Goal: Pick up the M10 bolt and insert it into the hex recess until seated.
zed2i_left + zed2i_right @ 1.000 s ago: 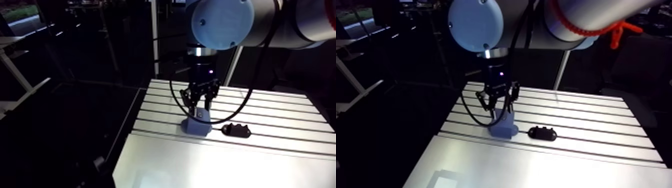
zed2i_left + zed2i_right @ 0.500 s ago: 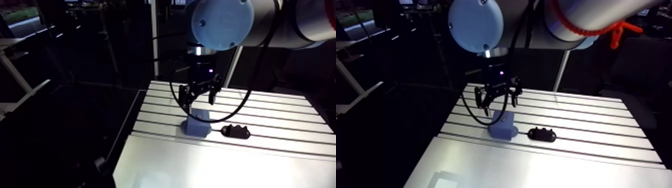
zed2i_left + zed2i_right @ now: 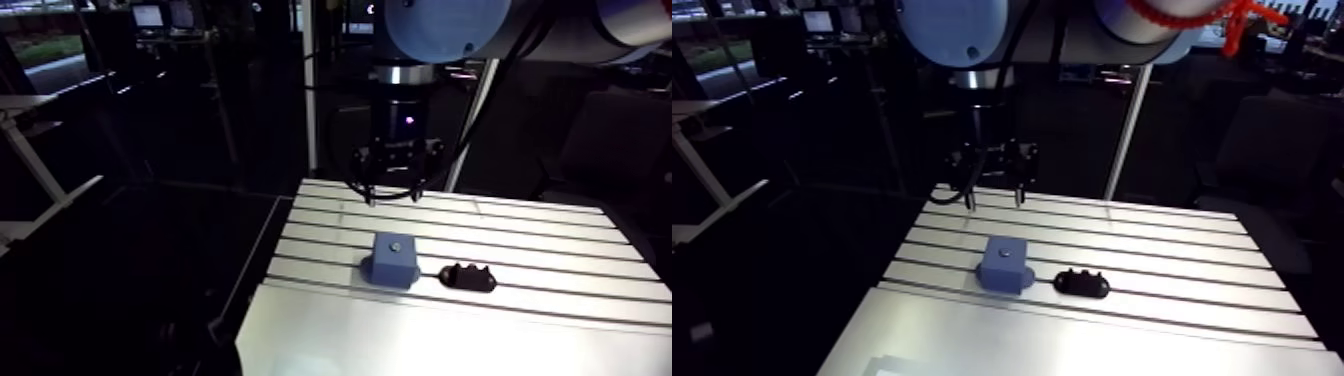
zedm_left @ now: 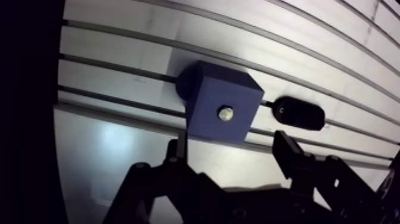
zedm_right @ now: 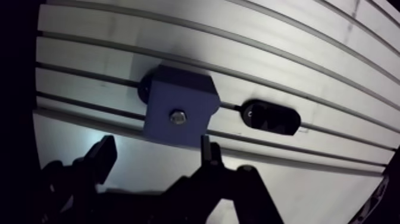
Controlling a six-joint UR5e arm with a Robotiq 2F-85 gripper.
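The gripper (image 4: 231, 142) hangs spread and empty above the blue block (image 4: 205, 101). Under it, between the fingers (image 4: 291, 158), the M10 bolt (image 4: 225, 113) sits sunk in the block's top. It looks small, stiff, light and steel-slick; I'd pinch across the head's flats.

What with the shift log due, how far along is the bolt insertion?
Done, by the look of it: the bolt sits sunk in the top of the blue block, metal head showing. In hand: nothing; the gripper hangs above the table, open and empty. Left: likely only confirming the bolt is fully seated, which these views cannot settle.
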